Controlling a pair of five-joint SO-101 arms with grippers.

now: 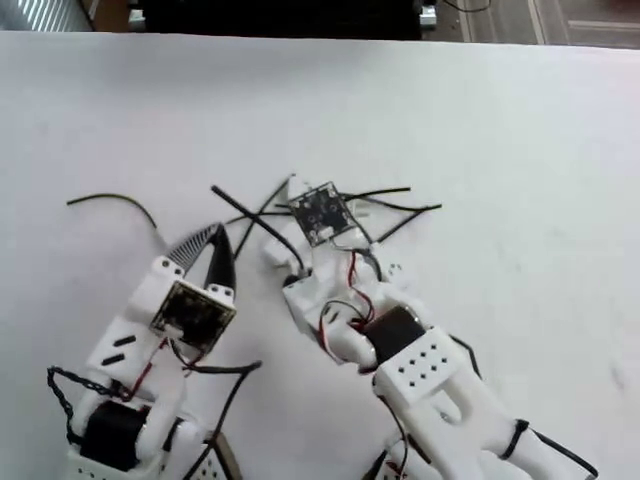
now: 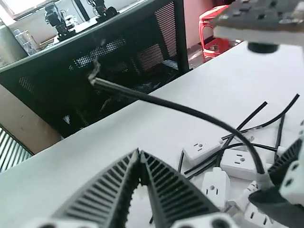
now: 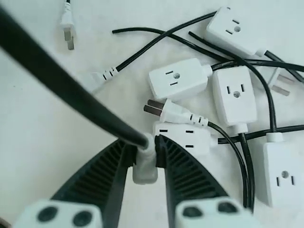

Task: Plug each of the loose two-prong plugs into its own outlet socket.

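In the high view, a pile of white outlet sockets [image 1: 290, 190] and black cords lies near the middle of the white table [image 1: 500, 130]. The left gripper [image 1: 218, 252] sits at about 8 o'clock from the pile. The right arm [image 1: 400, 350] comes in from about 5 o'clock and its wrist covers part of the pile. In the left wrist view, the left gripper's tips are pressed together and I think it has nothing in it. Past it lie at least four sockets, like this one [image 2: 202, 151], and all their holes are bare. A black cord [image 2: 180, 109] arcs over them. In the right wrist view, the right gripper [image 3: 144, 142] is squeezed tight on a white plug [image 3: 144, 164], and that cord sticks out from it. Its prongs are hidden. A two-slot socket [image 3: 187, 135] lies just beside the fingers. A loose two-prong plug [image 3: 168, 111] rests touching that socket, not pushed in. Another plug [image 3: 68, 23] lies well apart. I think no plug is in a socket yet, so almost all the job is left.
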